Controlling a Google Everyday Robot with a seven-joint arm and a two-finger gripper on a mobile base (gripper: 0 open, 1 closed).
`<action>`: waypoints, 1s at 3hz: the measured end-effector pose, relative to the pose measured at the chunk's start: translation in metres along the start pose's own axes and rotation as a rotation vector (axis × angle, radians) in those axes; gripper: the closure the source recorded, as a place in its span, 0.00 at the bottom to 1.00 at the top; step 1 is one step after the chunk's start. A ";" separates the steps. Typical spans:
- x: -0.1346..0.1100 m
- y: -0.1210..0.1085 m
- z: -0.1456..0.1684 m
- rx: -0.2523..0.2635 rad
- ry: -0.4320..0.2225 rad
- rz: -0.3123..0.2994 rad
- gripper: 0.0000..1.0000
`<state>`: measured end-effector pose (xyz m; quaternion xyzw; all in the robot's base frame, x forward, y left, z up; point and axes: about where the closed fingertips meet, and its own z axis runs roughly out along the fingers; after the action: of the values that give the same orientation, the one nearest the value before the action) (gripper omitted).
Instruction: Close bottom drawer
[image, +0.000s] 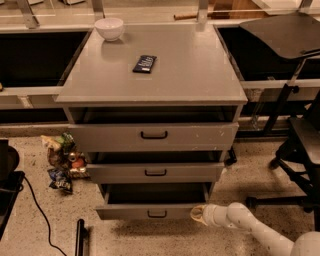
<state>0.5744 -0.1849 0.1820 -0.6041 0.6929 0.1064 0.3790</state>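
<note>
The bottom drawer (150, 212) is the narrowest grey front of three, with a small black loop handle (157, 214). It stands pulled out, its dark inside showing above the front panel. My gripper (196, 214) is at the end of a white arm that comes in from the lower right. It sits at the right end of the bottom drawer's front, touching or nearly touching it. The mid-width drawer (155, 172) and the wide top drawer (153, 135) above it are also slightly out.
A white bowl (109, 28) and a dark flat packet (144, 64) lie on the cabinet top (200, 75). Snack bags (62, 162) lie on the floor at the left. A black chair (300, 145) stands at the right. A black cable (40, 215) runs along the floor.
</note>
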 end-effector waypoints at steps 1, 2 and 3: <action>-0.002 -0.005 0.000 0.025 0.000 -0.007 0.81; -0.004 -0.012 -0.001 0.043 -0.024 -0.012 0.57; -0.003 -0.019 -0.002 0.050 -0.069 -0.005 0.34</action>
<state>0.5909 -0.1886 0.1912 -0.5919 0.6805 0.1090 0.4180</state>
